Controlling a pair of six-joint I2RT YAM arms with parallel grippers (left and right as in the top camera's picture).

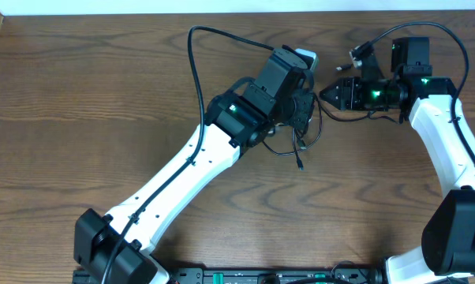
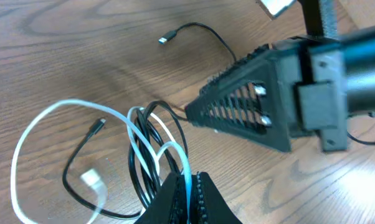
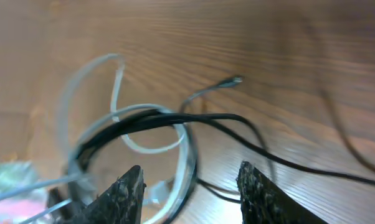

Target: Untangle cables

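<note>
Thin white cable (image 2: 69, 101) loops tangled with coiled black cable (image 2: 200, 26); woodgrain table (image 2: 63, 50).

From here the desk (image 1: 80, 95) reads as brown wood grain with a soft sheen. The white cable (image 2: 63, 102) and black cable (image 3: 194, 117) have smooth, slightly glossy plastic jackets. The right gripper (image 3: 194, 196) has rough, matt black plastic fingers. The left arm (image 1: 174, 173) wears glossy white shells.
</note>
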